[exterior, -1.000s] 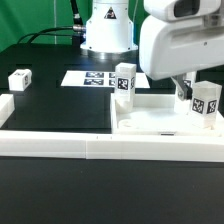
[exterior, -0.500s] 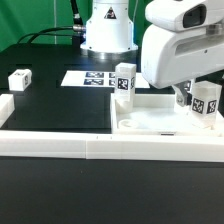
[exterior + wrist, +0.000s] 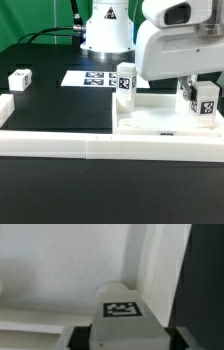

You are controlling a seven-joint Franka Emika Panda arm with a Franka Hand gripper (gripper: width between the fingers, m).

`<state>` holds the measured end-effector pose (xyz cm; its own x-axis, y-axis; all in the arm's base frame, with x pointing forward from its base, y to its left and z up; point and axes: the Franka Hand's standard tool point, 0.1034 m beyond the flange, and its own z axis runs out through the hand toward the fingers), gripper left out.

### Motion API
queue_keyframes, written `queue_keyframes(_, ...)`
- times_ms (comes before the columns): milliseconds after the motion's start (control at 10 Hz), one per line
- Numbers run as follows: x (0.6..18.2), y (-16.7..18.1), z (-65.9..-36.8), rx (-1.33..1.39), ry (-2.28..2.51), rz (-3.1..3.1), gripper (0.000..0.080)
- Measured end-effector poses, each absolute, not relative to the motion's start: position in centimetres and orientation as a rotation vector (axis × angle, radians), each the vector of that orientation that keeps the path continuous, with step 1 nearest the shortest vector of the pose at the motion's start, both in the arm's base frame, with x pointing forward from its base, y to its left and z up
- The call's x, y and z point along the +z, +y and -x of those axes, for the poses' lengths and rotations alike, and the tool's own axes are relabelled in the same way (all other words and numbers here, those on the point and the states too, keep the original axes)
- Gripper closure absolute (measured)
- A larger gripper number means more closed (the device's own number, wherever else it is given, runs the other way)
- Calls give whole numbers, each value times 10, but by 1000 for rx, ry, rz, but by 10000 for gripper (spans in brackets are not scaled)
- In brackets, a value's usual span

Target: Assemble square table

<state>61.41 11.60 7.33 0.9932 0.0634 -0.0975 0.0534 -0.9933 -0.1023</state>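
Four small white legs showed in the exterior view. The first leg (image 3: 206, 104) (image 3: 122, 308) stood straight up, with its long side running up and down, the same way as the fingers (image 3: 78, 338). Its black-and-white tag (image 3: 207, 105) faced the front in the exterior view. This leg sat right between the two fingers of the gripper (image 3: 203, 96) (image 3: 122, 339). The fingers stood narrow and pressed on both sides of it, so the gripper held the first leg. The leg's low end reached down past the fingers to the white table top (image 3: 160, 118) (image 3: 60, 263), close to that top's edge. I could not tell if the end touched the top. The second leg (image 3: 125, 80) also stood up tall at a corner of the table top, well apart from the gripper, toward the exterior view's left. The third leg (image 3: 20, 78) sat much farther off that same way, on the black table (image 3: 60, 105). The marker board (image 3: 90, 77) lay flat beyond the second leg, far from the gripper.
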Motion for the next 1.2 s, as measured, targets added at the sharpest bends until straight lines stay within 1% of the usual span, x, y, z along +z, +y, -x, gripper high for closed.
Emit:
queue_keyframes(100, 73, 116, -619, 79, 72, 3046, 506)
queue_keyframes(500, 72, 122, -617, -60, 1009, 2886, 506)
queue_keyframes(600, 72, 122, -617, -54, 1154, 2830, 506)
queue_keyframes(700, 72, 122, -617, -52, 1179, 2818, 506)
queue_keyframes(1000, 72, 123, -617, -28, 1466, 2665, 506)
queue_keyframes(1200, 71, 122, -619, 10, 1806, 2432, 506)
